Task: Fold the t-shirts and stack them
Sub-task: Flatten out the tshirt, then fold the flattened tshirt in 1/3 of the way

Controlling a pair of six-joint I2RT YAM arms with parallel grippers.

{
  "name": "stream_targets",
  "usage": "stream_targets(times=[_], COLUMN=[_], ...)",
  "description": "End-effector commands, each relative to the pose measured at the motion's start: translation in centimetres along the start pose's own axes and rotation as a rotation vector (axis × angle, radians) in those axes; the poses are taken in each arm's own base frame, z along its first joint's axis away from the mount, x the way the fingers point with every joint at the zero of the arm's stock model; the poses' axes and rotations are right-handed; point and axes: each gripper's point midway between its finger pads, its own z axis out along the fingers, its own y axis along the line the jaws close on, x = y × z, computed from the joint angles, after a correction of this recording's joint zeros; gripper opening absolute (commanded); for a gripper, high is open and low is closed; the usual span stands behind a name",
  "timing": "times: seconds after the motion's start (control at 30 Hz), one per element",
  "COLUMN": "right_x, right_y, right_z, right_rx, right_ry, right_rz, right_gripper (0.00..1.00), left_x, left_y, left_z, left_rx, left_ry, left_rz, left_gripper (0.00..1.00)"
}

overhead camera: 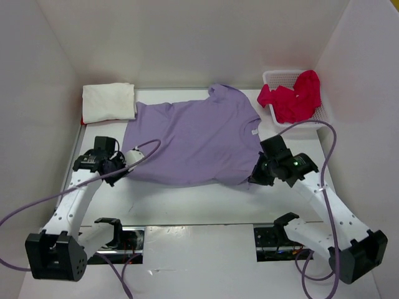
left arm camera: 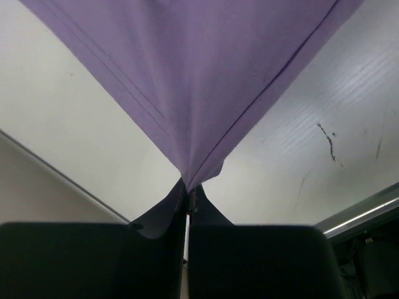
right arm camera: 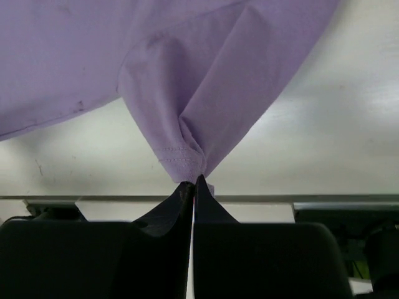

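A lavender purple t-shirt (overhead camera: 193, 140) lies spread across the middle of the white table, collar toward the right. My left gripper (overhead camera: 124, 167) is shut on its near left corner, and the cloth (left arm camera: 187, 75) rises from the pinched tips (left arm camera: 188, 187) in a taut fan. My right gripper (overhead camera: 254, 177) is shut on the near right corner, where a hemmed fold (right arm camera: 187, 156) bunches at the tips (right arm camera: 194, 180). A folded off-white t-shirt (overhead camera: 109, 103) rests at the back left, a sliver of red under it. A pinkish red t-shirt (overhead camera: 293, 96) is heaped in the basket.
The white mesh basket (overhead camera: 272, 78) stands at the back right corner. White walls close in the table on three sides. Purple cables (overhead camera: 324, 156) loop beside both arms. Two openings with arm mounts (overhead camera: 124, 240) sit at the near edge.
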Motion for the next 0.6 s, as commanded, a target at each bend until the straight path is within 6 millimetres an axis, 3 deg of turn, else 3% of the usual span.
stream_targets(times=[0.0,0.07,0.13,0.37,0.43,0.57], right_x=[0.3,0.8,1.8,3.9,3.6,0.8], right_y=[-0.7,-1.0,-1.0,-1.1,-1.3,-0.2], right_z=[-3.8,-5.3,-6.3,-7.5,-7.2,-5.8], right_rx=[-0.002,-0.008,-0.027,-0.072,-0.051,0.002], right_ry=[-0.043,-0.048,-0.004,0.068,0.065,0.016], right_rz=[0.044,0.056,0.056,0.042,0.043,-0.013], right_gripper=[0.0,0.0,0.0,0.0,0.0,0.0], left_x=[1.7,2.5,2.8,2.1,1.8,1.4], left_y=[-0.6,-1.2,-0.6,-0.4,0.0,1.0], left_z=[-2.2,-2.5,-3.1,-5.9,-5.7,-4.3], left_rx=[-0.046,-0.031,-0.074,-0.052,-0.056,-0.057], left_ry=[0.053,0.086,0.106,0.09,0.087,0.098], left_rz=[-0.048,-0.049,-0.068,0.006,0.019,0.019], left_gripper=[0.0,0.0,0.0,0.0,0.0,0.0])
